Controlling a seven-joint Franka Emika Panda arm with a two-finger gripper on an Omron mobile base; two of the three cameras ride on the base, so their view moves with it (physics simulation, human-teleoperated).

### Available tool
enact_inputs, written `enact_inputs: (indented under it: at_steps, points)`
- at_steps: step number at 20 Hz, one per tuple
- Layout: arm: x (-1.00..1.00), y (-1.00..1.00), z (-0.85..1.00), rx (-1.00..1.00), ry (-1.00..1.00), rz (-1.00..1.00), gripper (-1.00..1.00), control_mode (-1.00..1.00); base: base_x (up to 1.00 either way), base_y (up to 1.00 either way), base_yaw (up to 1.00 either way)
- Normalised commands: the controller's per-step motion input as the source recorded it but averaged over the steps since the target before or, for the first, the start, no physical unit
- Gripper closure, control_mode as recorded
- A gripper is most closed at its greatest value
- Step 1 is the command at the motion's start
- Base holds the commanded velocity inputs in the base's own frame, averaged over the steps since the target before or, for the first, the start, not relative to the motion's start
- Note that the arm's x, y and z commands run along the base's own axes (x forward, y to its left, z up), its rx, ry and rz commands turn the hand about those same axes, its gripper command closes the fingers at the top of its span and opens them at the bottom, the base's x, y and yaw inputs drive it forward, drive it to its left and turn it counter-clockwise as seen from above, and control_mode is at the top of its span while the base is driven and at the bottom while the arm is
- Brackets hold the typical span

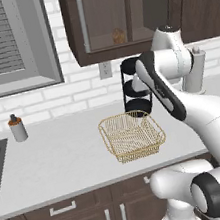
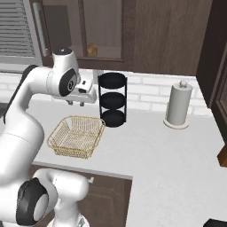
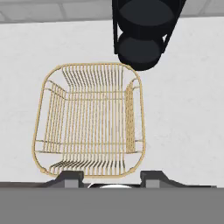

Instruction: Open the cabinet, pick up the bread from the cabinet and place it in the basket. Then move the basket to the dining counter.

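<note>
The gripper (image 3: 111,177) is held open above the basket (image 1: 132,135). The bread (image 1: 118,35) is seen inside the shut cabinet (image 1: 116,14).

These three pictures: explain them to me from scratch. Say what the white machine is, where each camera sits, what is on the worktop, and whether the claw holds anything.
The white machine is a robot arm on a base that can drive, in a rendered kitchen. Two cameras ride on the base, behind the arm to its left and right. The third sits on the hand and looks straight down.

On the grey-white worktop stands a golden wire basket with nothing in it. Behind it is a black three-tier rack, and to the right a paper towel roll. By the sink stands a small grey bottle.

Above, the dark cabinet with glass doors is shut; the bread shows through the glass.

The claw hangs over the basket, its fingers apart, holding nothing.
</note>
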Motion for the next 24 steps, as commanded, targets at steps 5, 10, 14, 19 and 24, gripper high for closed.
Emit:
enact_inputs:
  at_steps: [5,10,14,19,24]
  points:
    - [-0.21,0.00,0.00,0.00,0.00,0.00,-1.00,-1.00,0.00,0.00,0.00]
    - [-0.88,0.16,0.03,0.00,-0.27,0.01,-1.00,-1.00,0.00,0.00,0.00]
    - [-0.64,0.39,0.57,0.00,-0.39,0.00,-1.00,-1.00,0.00,0.00,0.00]
    - [0.03,0.90,0.73,0.00,-0.17,0.00,-1.00,-1.00,0.00,0.00,0.00]
    - [0.09,0.55,0.85,-0.01,-0.01,0.00,-1.00,-1.00,0.00,0.00,0.00]
